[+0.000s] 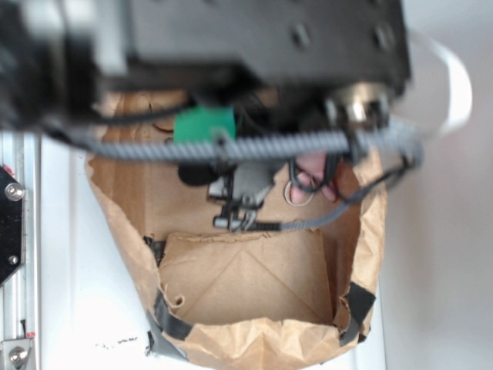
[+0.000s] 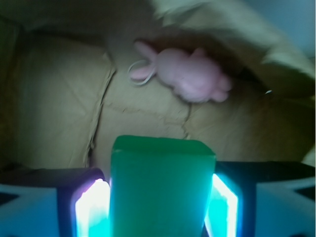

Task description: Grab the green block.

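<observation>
**Green block clamped between pincer pads inside paper bag**

Green block [image 2: 163,190] fills the lower centre of the wrist view, standing on end between the two glowing pads [image 2: 93,210] of the pincer [image 2: 159,207], which press against its left and right faces with no gap showing on either side. The pincer is closed on the block; the hold looks square, the pads meeting the block's long flat sides, a sensible choice for a smooth piece that could slip if pinched at a corner. From the exterior view the same block [image 1: 203,123] appears as a green patch just under the blurred arm [image 1: 254,38] and above a ribbed grey cable [image 1: 254,145], so it appears lifted off the bag floor rather than lying on it, though the arm hides how high it sits.

Beyond the block, further into the bag, a pink plush toy [image 2: 190,74] lies on its side on the creased brown floor, well apart from the block and clear of the pads. The brown paper bag [image 1: 370,231] surrounds everything, its torn rim patched with black tape [image 1: 171,324], and rests on a white surface [image 1: 439,254].

Judged from this, the grab itself seems made; what remains is keeping the block from sliding on its smooth faces.
</observation>
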Action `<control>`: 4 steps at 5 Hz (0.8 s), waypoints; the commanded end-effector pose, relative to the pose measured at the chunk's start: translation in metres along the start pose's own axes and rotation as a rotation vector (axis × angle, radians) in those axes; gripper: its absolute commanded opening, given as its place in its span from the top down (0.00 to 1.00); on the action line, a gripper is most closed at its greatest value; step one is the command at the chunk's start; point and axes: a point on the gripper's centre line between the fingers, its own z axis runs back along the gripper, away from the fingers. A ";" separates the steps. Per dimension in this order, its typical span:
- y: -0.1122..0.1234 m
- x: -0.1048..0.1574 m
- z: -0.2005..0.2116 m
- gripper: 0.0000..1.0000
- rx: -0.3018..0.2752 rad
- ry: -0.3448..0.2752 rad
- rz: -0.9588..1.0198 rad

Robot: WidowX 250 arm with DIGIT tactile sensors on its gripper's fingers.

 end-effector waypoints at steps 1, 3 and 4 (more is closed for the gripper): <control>-0.003 -0.004 0.031 1.00 0.015 -0.108 -0.031; -0.012 -0.002 0.026 1.00 0.034 -0.105 -0.044; -0.013 0.001 0.025 1.00 0.056 -0.096 -0.055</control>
